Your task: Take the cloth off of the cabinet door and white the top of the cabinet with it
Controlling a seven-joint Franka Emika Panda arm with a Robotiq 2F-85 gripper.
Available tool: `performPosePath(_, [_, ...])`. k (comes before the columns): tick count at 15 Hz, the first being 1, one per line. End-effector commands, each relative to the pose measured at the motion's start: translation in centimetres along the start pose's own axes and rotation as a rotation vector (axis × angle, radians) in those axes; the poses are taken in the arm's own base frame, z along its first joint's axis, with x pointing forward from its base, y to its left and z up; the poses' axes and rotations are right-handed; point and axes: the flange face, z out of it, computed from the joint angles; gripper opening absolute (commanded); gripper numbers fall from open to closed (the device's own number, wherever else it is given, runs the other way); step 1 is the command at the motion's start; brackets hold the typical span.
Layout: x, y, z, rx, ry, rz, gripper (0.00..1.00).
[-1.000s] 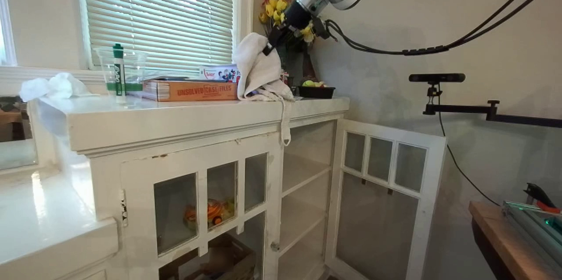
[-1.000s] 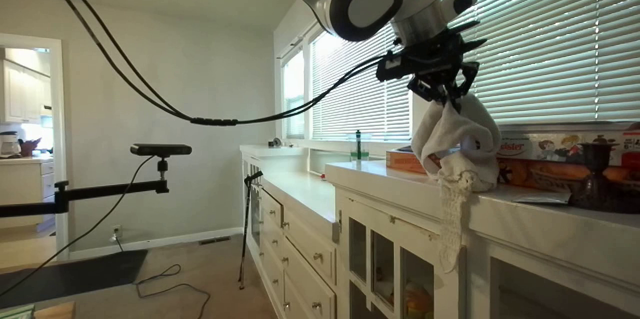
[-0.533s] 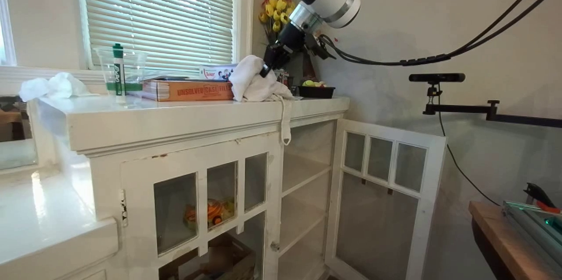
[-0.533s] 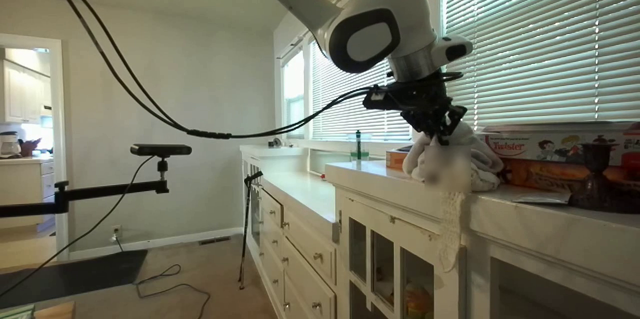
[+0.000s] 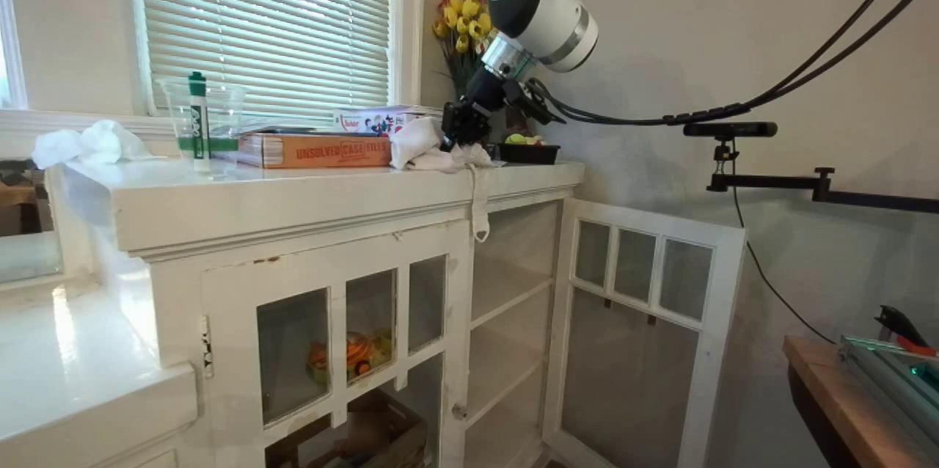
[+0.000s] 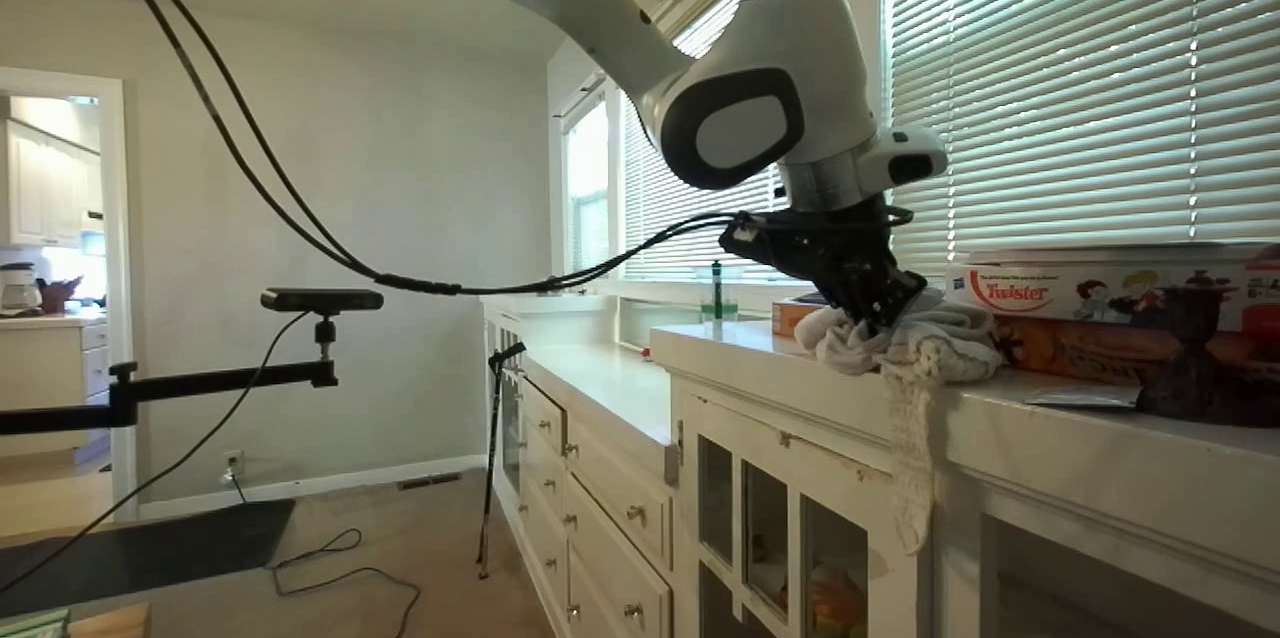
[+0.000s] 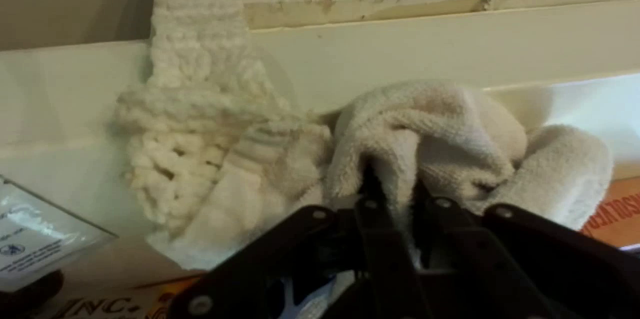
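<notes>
The off-white cloth lies bunched on the cabinet top, in both exterior views (image 5: 415, 141) (image 6: 955, 343). Its knitted strap (image 5: 479, 207) hangs over the front edge, above the upright between the cabinet doors. My gripper (image 5: 455, 144) points down into the cloth from above, just over the cabinet top (image 6: 735, 343). In the wrist view my gripper (image 7: 396, 191) is shut on a fold of the cloth (image 7: 430, 119); the fold stands between the dark fingers. The fingertips are partly buried in the folds. The cloth's knitted part (image 7: 180, 159) lies left of the fingers there.
An orange box (image 5: 341, 152) stands left of the cloth, with a Twister box (image 6: 1060, 290) behind. A clear cup (image 5: 224, 116) and green marker (image 5: 198, 116) stand farther left. A black tray (image 5: 528, 153), dark candlestick (image 6: 1190, 358) and flat packet (image 6: 1085, 395) are nearby. A cabinet door (image 5: 645, 336) hangs open.
My gripper has moved down with the cloth, from well above the cabinet top to close over it. The raised cloth has collapsed into a low bunch. The strap has shifted slightly.
</notes>
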Motion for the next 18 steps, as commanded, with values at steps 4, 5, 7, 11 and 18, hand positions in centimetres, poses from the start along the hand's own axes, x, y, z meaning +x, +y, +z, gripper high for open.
performPosePath(4, [1.4, -5.0, 1.2, 0.129, 0.028, -0.146, 0.03])
performPosePath(5, [2.0, -6.7, 1.1, 0.155, 0.041, -0.198, 0.03])
performPosePath(7, [3.2, -9.9, 0.9, 0.207, 0.065, -0.294, 0.03])
performPosePath(11, [5.2, -14.7, 0.6, 0.342, 0.101, -0.457, 0.03])
performPosePath(18, [4.8, -13.6, 2.4, 0.414, -0.002, -0.505, 0.03])
